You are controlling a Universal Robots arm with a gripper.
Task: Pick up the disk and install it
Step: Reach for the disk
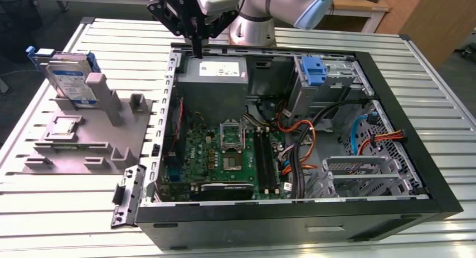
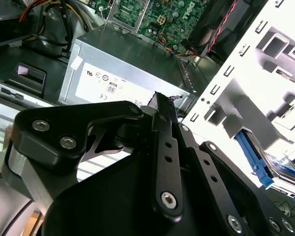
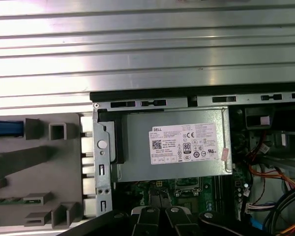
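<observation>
Disk on grey fixture, slatted table

The disk is silver-grey with a white-and-blue label, and its bracket is blue. The fixture is plain matt grey. The counter is pale silver, ribbed in long parallel slats. The case is black. Inside it are a green board, a grey power supply with a white label, a blue carrier, and orange, red and black cables. The hand is black. The arm is silver with a pale blue cap.
</observation>
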